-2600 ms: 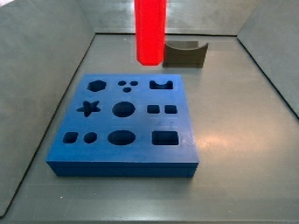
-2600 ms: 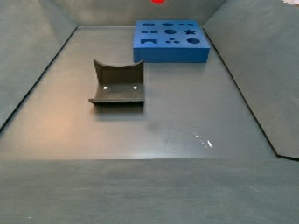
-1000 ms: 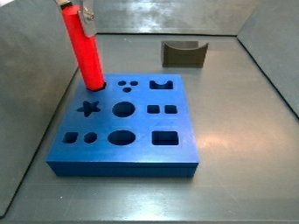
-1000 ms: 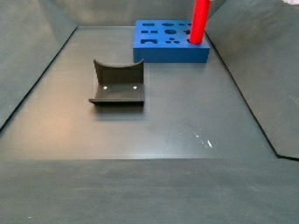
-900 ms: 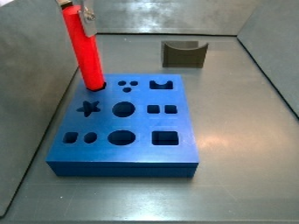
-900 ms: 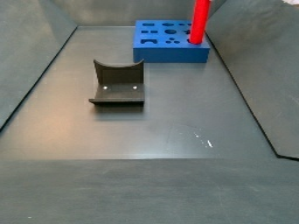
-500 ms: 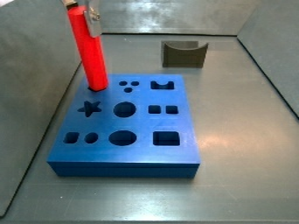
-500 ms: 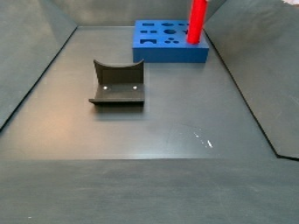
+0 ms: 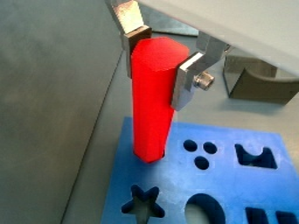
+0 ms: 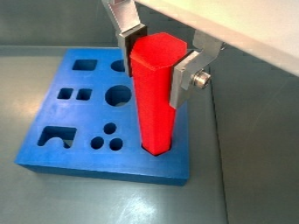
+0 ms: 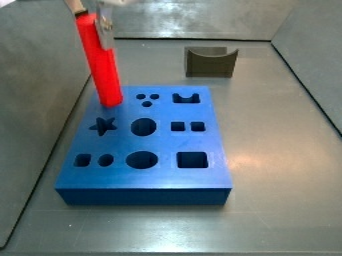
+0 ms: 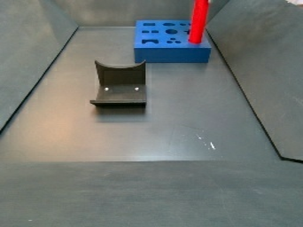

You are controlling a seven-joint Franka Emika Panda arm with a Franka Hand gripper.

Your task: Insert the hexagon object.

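Observation:
The hexagon object, a long glossy red bar (image 11: pixel 100 65), stands nearly upright with its lower end in the hexagon hole at a far corner of the blue block (image 11: pixel 160 160). It also shows in the other side view (image 12: pixel 199 22) and in both wrist views (image 9: pixel 156 96) (image 10: pixel 158 92). My gripper (image 9: pixel 162 51) is shut on the bar's upper end, its silver fingers (image 10: pixel 184 74) pressed on two opposite sides. In a side view the gripper (image 11: pixel 91 12) is at the frame's top edge above the block's corner. The block (image 12: pixel 173 43) has several shaped holes.
A dark grey notched block (image 11: pixel 211 61) stands on the grey floor behind the blue block; it shows large in the other side view (image 12: pixel 120 85). Grey walls (image 11: pixel 54 90) enclose the floor, one close beside the bar.
The bar came from above the block down onto its far corner hole. In the last second the bar and block shifted slightly; the gripper moved down a little.

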